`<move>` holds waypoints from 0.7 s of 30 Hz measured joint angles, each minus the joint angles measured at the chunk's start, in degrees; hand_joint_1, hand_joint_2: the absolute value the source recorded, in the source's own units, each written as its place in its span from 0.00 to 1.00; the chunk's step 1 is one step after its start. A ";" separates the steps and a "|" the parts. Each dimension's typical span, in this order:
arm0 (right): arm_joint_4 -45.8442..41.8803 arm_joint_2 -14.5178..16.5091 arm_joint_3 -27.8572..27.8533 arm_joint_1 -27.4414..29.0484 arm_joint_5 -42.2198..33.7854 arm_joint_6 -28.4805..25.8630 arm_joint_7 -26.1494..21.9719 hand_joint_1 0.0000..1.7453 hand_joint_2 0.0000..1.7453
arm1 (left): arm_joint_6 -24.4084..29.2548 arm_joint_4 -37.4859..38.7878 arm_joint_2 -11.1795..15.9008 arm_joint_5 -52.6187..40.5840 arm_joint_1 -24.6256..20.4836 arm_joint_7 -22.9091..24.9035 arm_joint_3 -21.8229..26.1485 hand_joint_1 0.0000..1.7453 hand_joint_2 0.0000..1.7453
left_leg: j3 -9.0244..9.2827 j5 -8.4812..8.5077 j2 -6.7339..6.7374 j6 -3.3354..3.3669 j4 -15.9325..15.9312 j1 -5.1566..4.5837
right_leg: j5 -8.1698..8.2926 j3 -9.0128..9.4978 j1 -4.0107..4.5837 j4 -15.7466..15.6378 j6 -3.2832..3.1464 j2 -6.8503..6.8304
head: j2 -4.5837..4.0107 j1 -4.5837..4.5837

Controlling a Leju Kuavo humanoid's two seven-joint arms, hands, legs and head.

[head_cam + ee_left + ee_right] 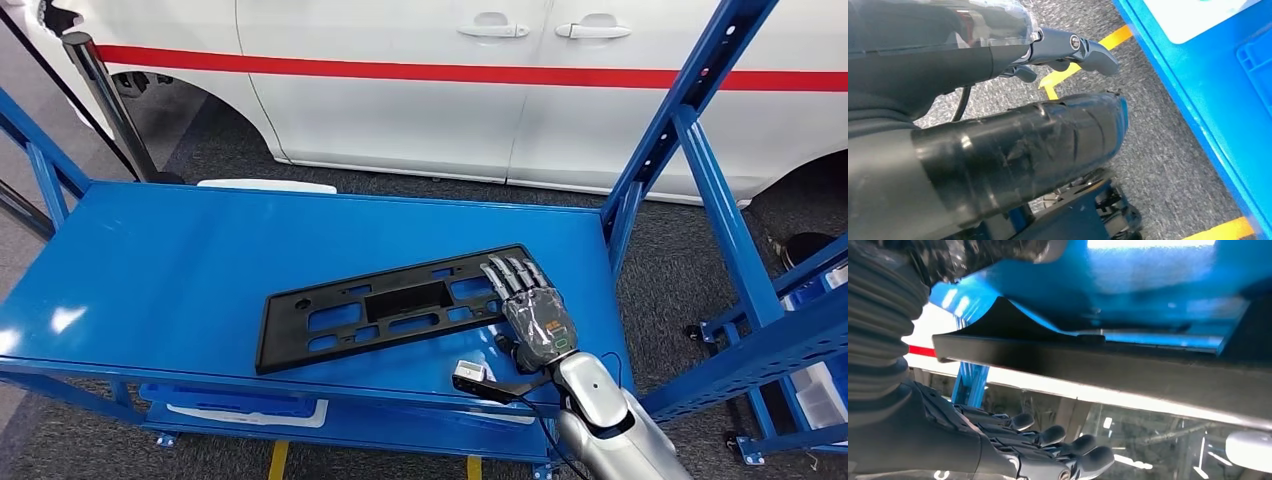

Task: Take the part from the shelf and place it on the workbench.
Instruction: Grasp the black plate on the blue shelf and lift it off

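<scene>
The part is a long flat black plastic plate with several rectangular cut-outs. It lies slanted on the blue shelf top, towards the front right. My right hand reaches in from the front right, with its fingers stretched out straight over the part's right end. In the right wrist view the part's dark edge runs across the picture, and the fingers are spread with a clear gap between them and that edge. My left hand hangs beside the rack above the floor, fingers loose, holding nothing.
A white car with a red stripe stands close behind the shelf. Blue uprights rise at the shelf's right corner, with another blue rack beyond. A black pole stands at the back left. Yellow tape marks the grey floor.
</scene>
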 joint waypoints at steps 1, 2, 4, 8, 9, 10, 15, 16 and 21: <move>0.50 0.16 0.01 -0.11 -0.02 0.03 -0.05 0.00 1.00 | -0.01 0.00 -0.01 0.00 0.02 0.02 -0.07 0.00 0.00 | -0.02 -0.07 0.00 -0.01 0.13 0.00 | -0.86 -1.48 -0.13 2.98 0.20 -0.01 | 0.00 -0.01; 0.89 0.31 0.00 -0.25 -0.03 0.03 -0.07 0.00 1.00 | -0.01 0.00 -0.02 0.00 0.07 0.04 -0.10 0.00 0.00 | -0.02 -0.18 0.00 -0.06 0.28 0.02 | -0.64 -2.14 -0.26 4.19 0.37 -0.02 | 0.00 -0.02; 1.62 0.61 -0.01 -0.74 -0.06 0.04 -0.17 0.00 1.00 | -0.03 0.00 -0.06 -0.06 0.10 0.06 -0.15 0.00 0.00 | 0.04 -0.56 -0.02 -0.33 0.78 0.13 | 2.87 -0.15 -0.59 -0.23 0.61 -0.08 | 0.00 -0.01; 3.62 1.64 0.03 -2.47 -0.56 0.34 -0.83 0.00 1.00 | -0.19 0.00 -0.10 -0.50 -0.02 0.20 -0.31 0.00 0.00 | -0.42 -1.45 -0.09 -1.50 2.16 -0.06 | 6.06 4.32 -0.50 -10.04 -0.11 0.03 | 0.00 -0.05; 4.37 2.02 0.03 -2.99 -0.81 0.35 -1.12 0.00 1.00 | -0.26 0.00 -0.10 -0.55 -0.05 0.26 -0.39 0.00 0.00 | -0.47 -1.47 -0.09 -1.77 2.24 -0.10 | 6.20 4.25 -0.36 -10.13 -0.46 0.11 | 0.00 -0.08; 5.20 2.42 0.03 -3.57 -1.10 0.35 -1.43 0.00 1.00 | -0.36 0.00 -0.10 -0.58 -0.07 0.30 -0.50 0.00 0.00 | -0.52 -1.53 -0.08 -2.03 2.20 -0.02 | 6.29 4.27 -0.39 -10.19 -0.81 0.14 | 0.00 -0.09; 9.12 4.30 0.03 -6.05 -1.87 0.35 -2.32 0.00 1.00 | -0.67 0.00 -0.10 -0.71 -0.07 0.43 -1.21 0.00 0.00 | -5.26 -7.98 -0.10 -3.23 13.16 0.33 | 6.77 4.20 -0.55 -10.66 -1.99 0.01 | 0.00 -0.13; 9.63 4.51 0.03 -6.26 -1.88 0.35 -2.33 0.00 1.00 | -0.68 0.00 -0.10 -0.72 -0.01 0.44 -1.28 0.00 0.00 | -6.75 -9.17 -0.10 -3.30 16.48 0.36 | 6.79 4.13 -0.49 -10.65 -2.03 -0.01 | 0.00 -0.13; 12.80 5.47 0.03 -7.81 -2.15 -1.13 -3.20 0.00 1.00 | -0.76 0.00 -0.08 -0.95 -0.03 0.58 -1.59 0.00 0.00 | -1.58 -2.98 -0.11 -2.31 6.50 0.16 | 6.88 4.42 -0.28 -10.66 -1.95 0.22 | 0.00 -0.11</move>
